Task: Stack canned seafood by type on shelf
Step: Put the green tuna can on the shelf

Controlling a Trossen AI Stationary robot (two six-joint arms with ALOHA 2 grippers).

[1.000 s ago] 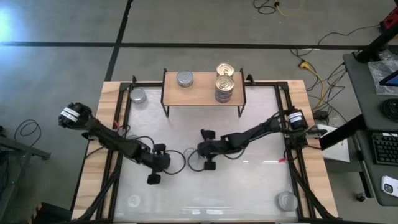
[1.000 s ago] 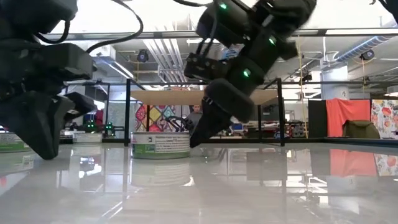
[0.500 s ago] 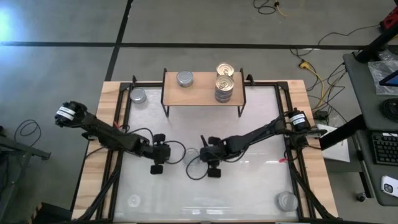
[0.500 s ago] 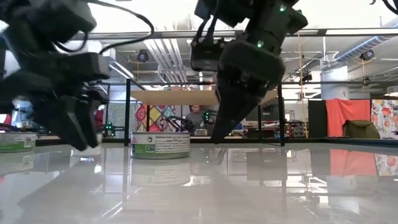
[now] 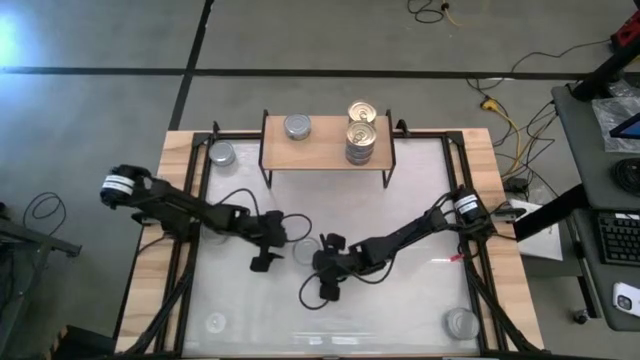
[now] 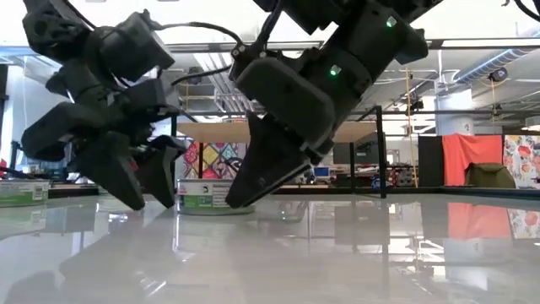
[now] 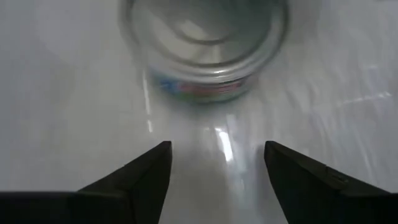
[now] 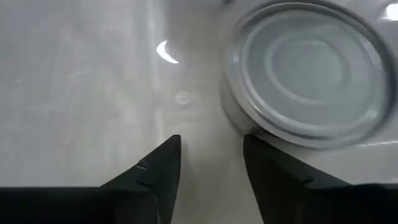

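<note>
Glossy white table (image 5: 400, 300) mid-surface: one silver-topped tin (image 5: 303, 250) stands between both hands. Left hand (image 5: 268, 247) and right hand (image 5: 328, 272), each parted and empty, flank it; left looks squarer on.

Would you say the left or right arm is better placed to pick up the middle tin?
Probably left: the left gripper is open with the tin centred ahead. The right gripper, also open, sees it off to one side.

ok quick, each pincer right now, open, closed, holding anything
Left pincer: open, empty, facing a short round silver-topped tin.
Right pincer: open, empty, beside a tin.
</note>
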